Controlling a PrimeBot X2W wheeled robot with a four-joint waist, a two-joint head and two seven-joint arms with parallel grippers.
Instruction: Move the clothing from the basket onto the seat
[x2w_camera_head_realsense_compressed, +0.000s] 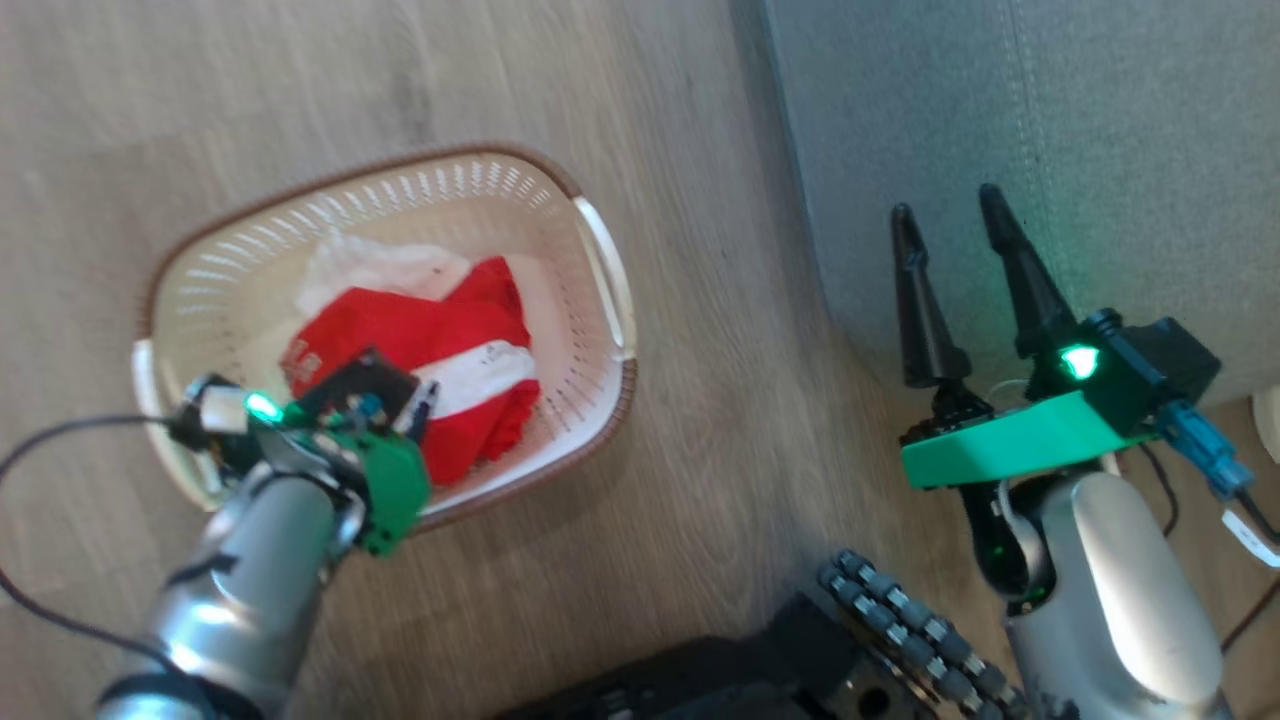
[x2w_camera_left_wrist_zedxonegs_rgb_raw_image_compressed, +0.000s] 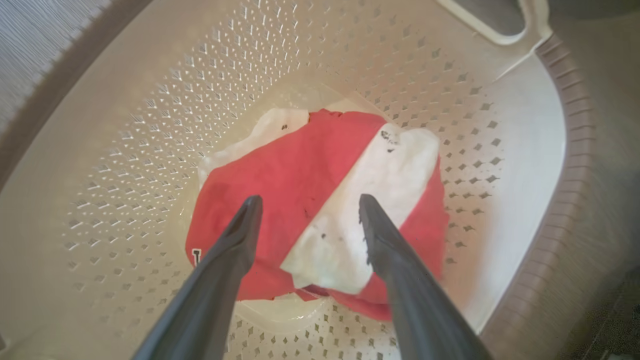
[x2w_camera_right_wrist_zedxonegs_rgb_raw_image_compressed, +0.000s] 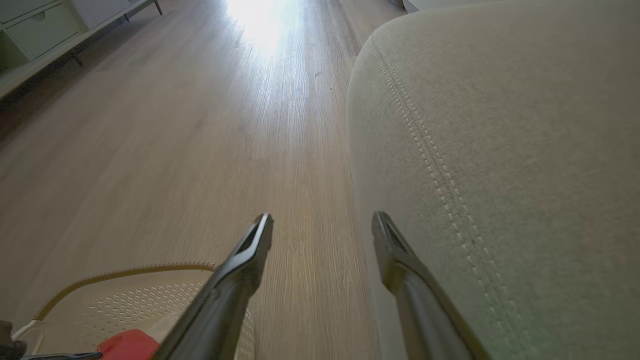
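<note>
One basket (x2w_camera_head_realsense_compressed: 450, 157), one seat (x2w_camera_head_realsense_compressed: 1050, 120), one clothing heap (x2w_camera_head_realsense_compressed: 400, 330), one left claw (x2w_camera_left_wrist_zedxonegs_rgb_raw_image_compressed: 306, 202), one right claw (x2w_camera_head_realsense_compressed: 947, 203)

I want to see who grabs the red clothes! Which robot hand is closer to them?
Left. The left gripper hangs open over the clothing, inside the basket. The right gripper is open too, off to the side by the seat.

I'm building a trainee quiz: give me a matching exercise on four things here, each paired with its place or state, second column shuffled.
1. red-and-white fabric clothing
2. cream perforated plastic basket
3. left hand
4. right hand

A. open, beside the grey-green upholstered seat
B. standing on the pale wooden floor
C. piled inside the basket
D. open, over the clothing

Pairs: 1-C, 2-B, 3-D, 4-A
</note>
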